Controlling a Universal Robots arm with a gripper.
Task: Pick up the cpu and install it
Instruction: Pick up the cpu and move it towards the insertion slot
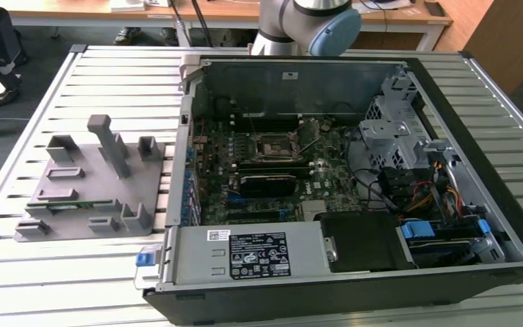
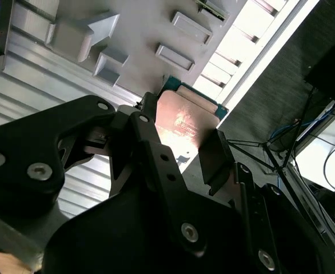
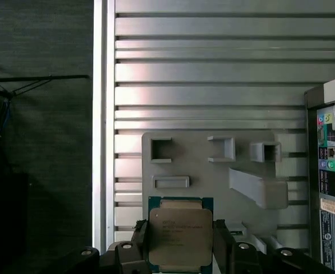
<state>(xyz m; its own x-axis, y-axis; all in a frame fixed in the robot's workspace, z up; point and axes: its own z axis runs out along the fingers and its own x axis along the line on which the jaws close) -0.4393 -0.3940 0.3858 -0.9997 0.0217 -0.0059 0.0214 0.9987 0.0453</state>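
Cpu (image 3: 180, 237): a flat square chip with a pale, matt metal lid on a thin teal-green rim, clamped between the two black fingers (image 3: 142, 246) of the gripper (image 3: 180, 251). The jaws press its opposite edges and hold it in the air above the table. In the second wrist view the cpu (image 2: 184, 123) catches a pinkish sheen on its lid, and the gripper (image 2: 182, 140) shows as blocky black links joined with bright screws.

Below it lies a grey plastic fixture plate (image 3: 213, 171) with moulded rectangular pockets and upstanding posts. In the exterior view this fixture plate (image 1: 89, 197) sits at the exterior view's left, with a thin green strip (image 1: 71, 202) seated in one of its slots.

The table (image 1: 116, 75) is ribbed silver aluminium, with long slats running across it. An open black computer case (image 1: 479, 204) lies on its side over the centre and the exterior view's right. Inside are a dark motherboard (image 1: 271, 170), its square black-framed socket (image 1: 271, 145) and a grey power supply (image 1: 243, 252) at the lower middle of the frame.

The arm (image 1: 298, 20), pale grey with a blue cap, rises at the upper middle of the frame. A wooden desk (image 1: 225, 10) runs behind it. The floor (image 3: 42, 142) is dark carpet, and loose cables (image 2: 293, 137) run across it.
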